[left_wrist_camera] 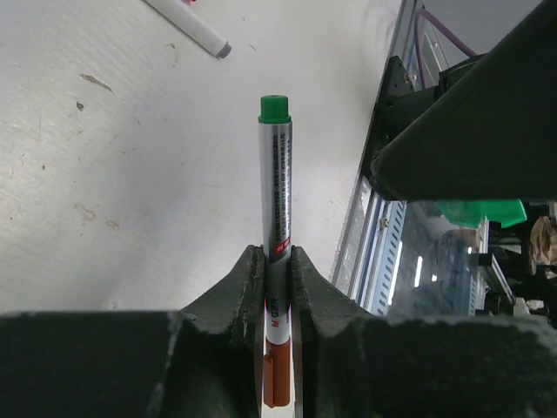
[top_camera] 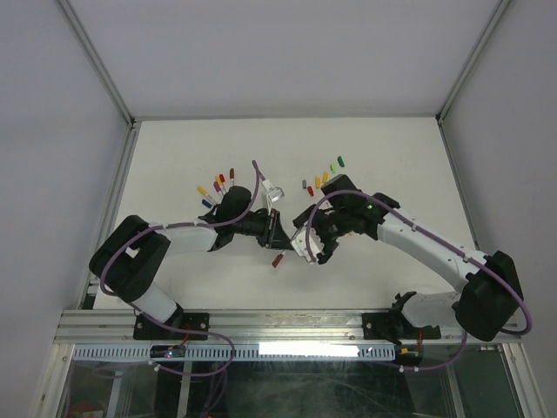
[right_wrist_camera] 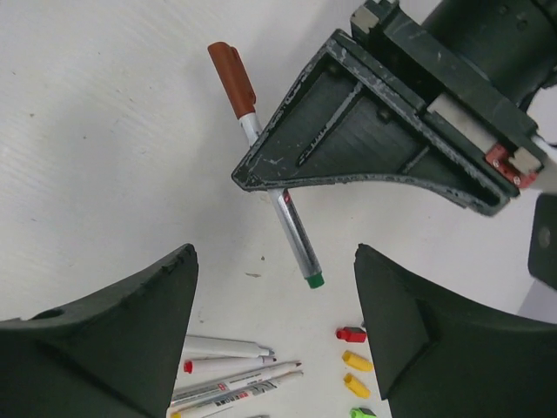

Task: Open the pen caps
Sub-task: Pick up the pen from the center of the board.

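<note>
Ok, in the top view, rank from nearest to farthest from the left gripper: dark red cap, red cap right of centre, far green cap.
1. dark red cap, on the pen the left gripper holds.
2. red cap, up and right.
3. far green cap, row's far right end.

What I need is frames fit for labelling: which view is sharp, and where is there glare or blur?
Top external: even soft light, faint shadows, caps tiny, a blown-out light strip at the bottom. Left wrist: pen sharp, left end effector dark and slightly soft. Right wrist: pen crisp, right end effector nearly black, little detail.
</note>
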`<state>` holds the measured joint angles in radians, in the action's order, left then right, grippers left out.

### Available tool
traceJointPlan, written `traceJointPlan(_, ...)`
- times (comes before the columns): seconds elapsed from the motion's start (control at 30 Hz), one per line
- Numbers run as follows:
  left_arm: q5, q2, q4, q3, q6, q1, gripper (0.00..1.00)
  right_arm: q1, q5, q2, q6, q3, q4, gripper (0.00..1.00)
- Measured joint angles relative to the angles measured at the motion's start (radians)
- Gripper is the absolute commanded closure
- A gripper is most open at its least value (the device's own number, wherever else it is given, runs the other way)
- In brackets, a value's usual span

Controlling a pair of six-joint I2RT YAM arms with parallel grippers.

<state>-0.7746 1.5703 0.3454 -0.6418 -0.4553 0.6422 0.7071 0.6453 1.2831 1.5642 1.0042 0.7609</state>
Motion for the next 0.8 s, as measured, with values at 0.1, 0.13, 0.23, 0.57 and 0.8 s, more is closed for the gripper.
traceJointPlan(0.1, -0.024, 0.031, -0.05, -0.047, 0.027, 0.0, 1.0, 0.055, -0.098, 0.016, 0.002, -0.01, -0.036, 0.29)
traceJointPlan(0.13, -0.031, 0.042, -0.064, -0.061, 0.036, 0.0, 1.0, 0.074, -0.131, 0.022, 0.004, -0.014, -0.048, 0.31)
traceJointPlan(0.23, -0.049, 0.069, -0.1, -0.092, 0.06, 0.0, 1.0, 0.13, -0.22, 0.039, 0.01, -0.032, -0.079, 0.36)
traceJointPlan(0.57, -0.089, 0.105, -0.203, -0.136, 0.114, 0.0, 1.0, 0.245, -0.437, 0.097, 0.021, -0.103, -0.188, 0.6)
traceJointPlan(0.8, -0.104, 0.105, -0.241, -0.149, 0.151, 0.013, 1.0, 0.257, -0.495, 0.119, 0.02, -0.107, -0.236, 0.64)
